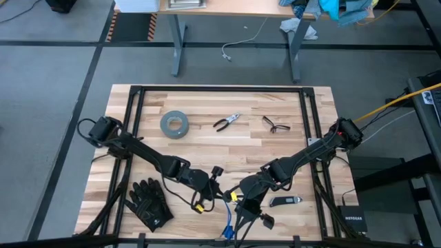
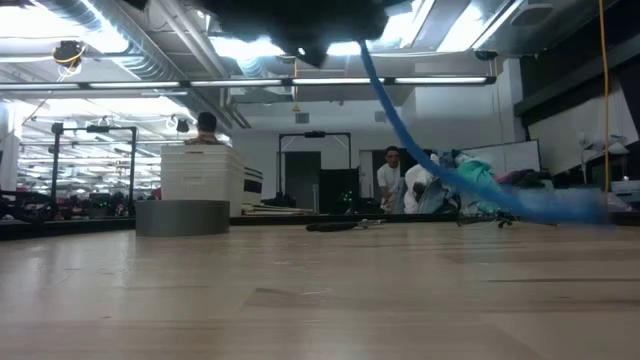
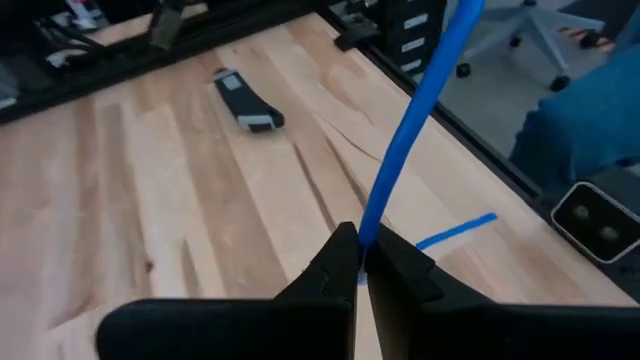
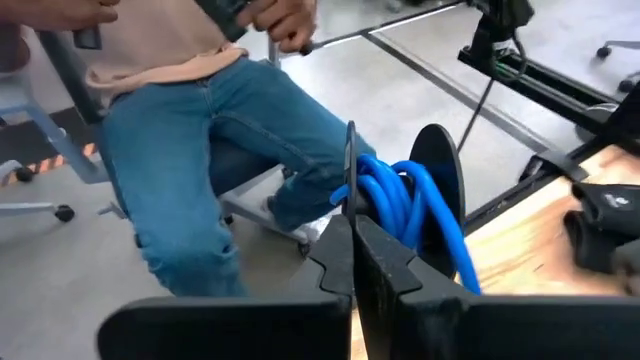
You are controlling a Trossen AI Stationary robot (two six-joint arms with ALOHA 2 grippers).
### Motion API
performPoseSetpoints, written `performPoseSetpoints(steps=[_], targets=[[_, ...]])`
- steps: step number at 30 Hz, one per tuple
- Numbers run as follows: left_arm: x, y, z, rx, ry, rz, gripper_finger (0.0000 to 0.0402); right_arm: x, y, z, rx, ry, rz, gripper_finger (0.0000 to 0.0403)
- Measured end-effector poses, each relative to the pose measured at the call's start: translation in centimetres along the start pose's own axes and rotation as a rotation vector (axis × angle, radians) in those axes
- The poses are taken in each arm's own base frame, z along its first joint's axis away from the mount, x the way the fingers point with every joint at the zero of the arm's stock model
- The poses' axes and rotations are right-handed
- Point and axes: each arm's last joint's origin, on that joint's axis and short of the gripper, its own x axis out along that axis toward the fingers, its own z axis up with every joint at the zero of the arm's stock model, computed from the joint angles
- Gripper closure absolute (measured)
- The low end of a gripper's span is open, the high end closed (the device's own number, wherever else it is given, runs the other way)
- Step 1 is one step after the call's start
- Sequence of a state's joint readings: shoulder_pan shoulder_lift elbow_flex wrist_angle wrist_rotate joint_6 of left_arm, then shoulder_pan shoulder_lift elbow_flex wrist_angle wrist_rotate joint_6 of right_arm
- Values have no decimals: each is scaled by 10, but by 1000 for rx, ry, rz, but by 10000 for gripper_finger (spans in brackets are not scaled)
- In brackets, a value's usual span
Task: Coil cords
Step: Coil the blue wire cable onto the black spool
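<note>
The cords are bright blue cable. My right gripper [image 4: 352, 245] [image 1: 241, 198] is shut on the rim of a small spool of several loops [image 4: 405, 200] near the table's front edge. A single strand [image 3: 420, 110] runs from there to my left gripper [image 3: 362, 262] [image 1: 215, 186], which is shut on it just left of the right gripper. In the low view the strand [image 2: 420, 150] slants down from the dark grippers at the top toward the right. Another blue stretch [image 1: 226, 224] shows by the front edge. My left gripper pinches one strand of the blue cord [image 3: 368, 235] between its two fingertips. The strand leaves the fingers in a slack curve, clear of the table. My right gripper pinches the coil's black spool by its rim; several loops sit together between the spool's two discs. The coil stands upright above the fingers, lifted clear.
A grey tape roll [image 1: 174, 124], pliers [image 1: 226, 122] and another small hand tool lie toward the far side. Black gloves [image 1: 148, 203] lie at the front left, a utility knife [image 1: 284, 200] at the front right. A person in jeans [image 4: 200, 150] sits beyond the near edge.
</note>
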State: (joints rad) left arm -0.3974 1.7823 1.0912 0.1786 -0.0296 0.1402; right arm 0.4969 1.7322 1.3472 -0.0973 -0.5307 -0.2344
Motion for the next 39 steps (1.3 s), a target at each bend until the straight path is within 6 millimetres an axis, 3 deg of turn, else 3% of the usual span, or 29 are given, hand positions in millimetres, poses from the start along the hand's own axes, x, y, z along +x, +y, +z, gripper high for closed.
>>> performPoseSetpoints(steps=[7,18,25,39], targets=[[16,1,-6,15,-63,-90,397,-1,-3,0,-12,17,-101,402],[16,-2,-7,13,-66,-164,396,-26,4,19,-3,38,-367,402],[16,-2,-9,-11,-45,-167,396,-33,11,14,61,162,-512,402],[-4,1,-5,-96,56,-136,396,-40,15,3,153,295,-591,402]])
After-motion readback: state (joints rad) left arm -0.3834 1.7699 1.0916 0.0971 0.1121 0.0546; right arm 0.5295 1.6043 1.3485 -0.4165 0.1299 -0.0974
